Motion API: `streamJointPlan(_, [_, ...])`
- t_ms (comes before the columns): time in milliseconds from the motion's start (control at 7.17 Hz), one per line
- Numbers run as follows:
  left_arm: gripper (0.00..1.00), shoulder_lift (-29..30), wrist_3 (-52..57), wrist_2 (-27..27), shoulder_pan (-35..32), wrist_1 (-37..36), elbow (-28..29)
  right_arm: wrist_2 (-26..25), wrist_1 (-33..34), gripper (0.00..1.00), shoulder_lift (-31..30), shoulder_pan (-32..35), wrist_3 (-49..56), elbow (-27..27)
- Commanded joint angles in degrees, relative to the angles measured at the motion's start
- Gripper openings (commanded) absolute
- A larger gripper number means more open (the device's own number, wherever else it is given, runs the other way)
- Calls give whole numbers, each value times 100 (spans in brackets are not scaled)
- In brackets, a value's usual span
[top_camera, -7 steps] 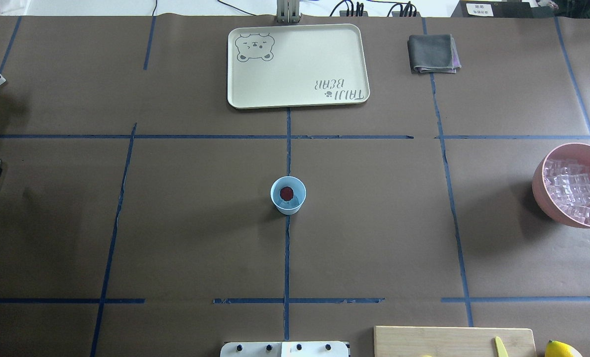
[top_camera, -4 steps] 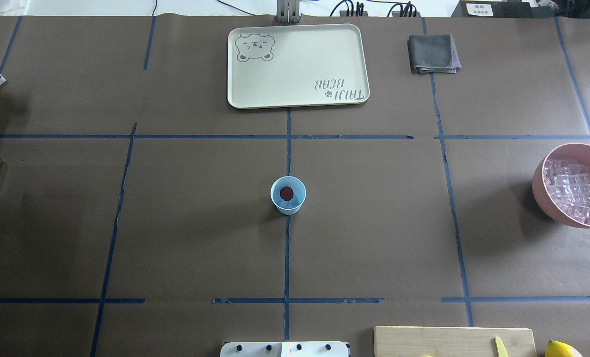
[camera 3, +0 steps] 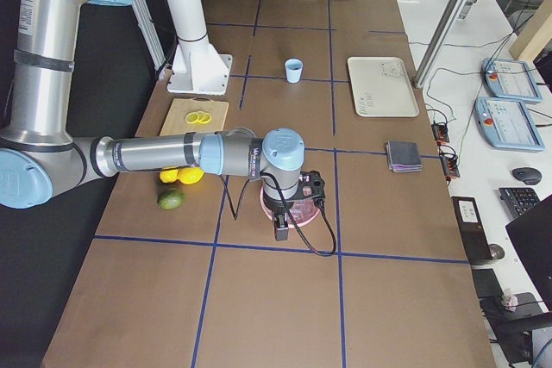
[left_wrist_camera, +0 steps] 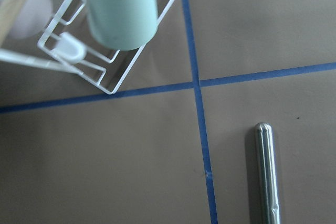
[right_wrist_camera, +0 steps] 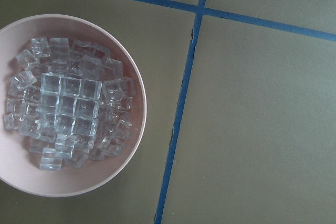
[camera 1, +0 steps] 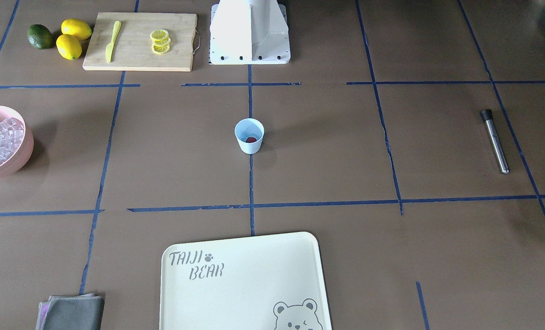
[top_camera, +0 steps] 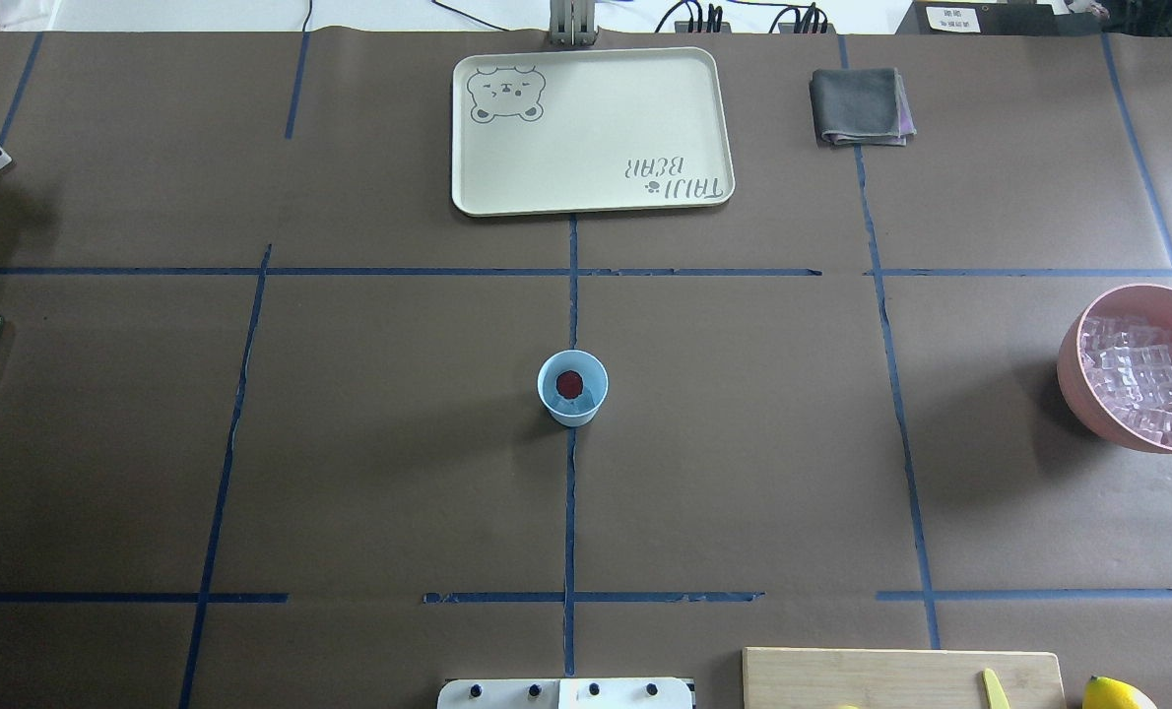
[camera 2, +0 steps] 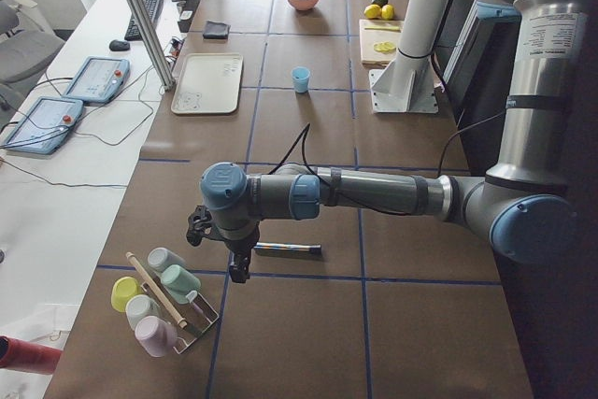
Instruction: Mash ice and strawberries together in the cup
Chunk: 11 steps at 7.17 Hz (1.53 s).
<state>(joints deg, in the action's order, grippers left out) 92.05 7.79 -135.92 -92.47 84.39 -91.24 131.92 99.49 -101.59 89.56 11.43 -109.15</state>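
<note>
overhead: rear, downward | front: opposite, steep | wrists: close, downward | shared: cup (top_camera: 591, 396)

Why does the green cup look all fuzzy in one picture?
In the left wrist view the pale-green plastic cup is blurred, probably too near the lens; the silver metal rod is sharper. In the right wrist view the clear ice cubes look crisp.

The left arm (camera 2: 374, 193) and right arm (camera 3: 164, 154) are silver-grey tubes with light-blue joint caps and dark rings. Just above the black left gripper (camera 2: 238, 273) sits a round blue cap (camera 2: 224, 186), and a thin black cable (camera 2: 306, 128) arches behind it. A looping black cable (camera 3: 331, 247) curls beside the black right gripper (camera 3: 282, 232). Well away from both, the white pedestal (camera 1: 249, 27) has dark screws (camera 1: 241, 58) along its flange.
</note>
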Motion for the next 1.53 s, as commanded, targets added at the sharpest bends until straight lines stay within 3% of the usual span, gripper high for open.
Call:
streamJointPlan(0, [100,-249,-50,-119,-52,567,10,0,0,100,-1,0,-1,-1])
streamJointPlan(1394, [100,-407,-15,-75,-44,614,133,-9,0,100,34,0,-10,25])
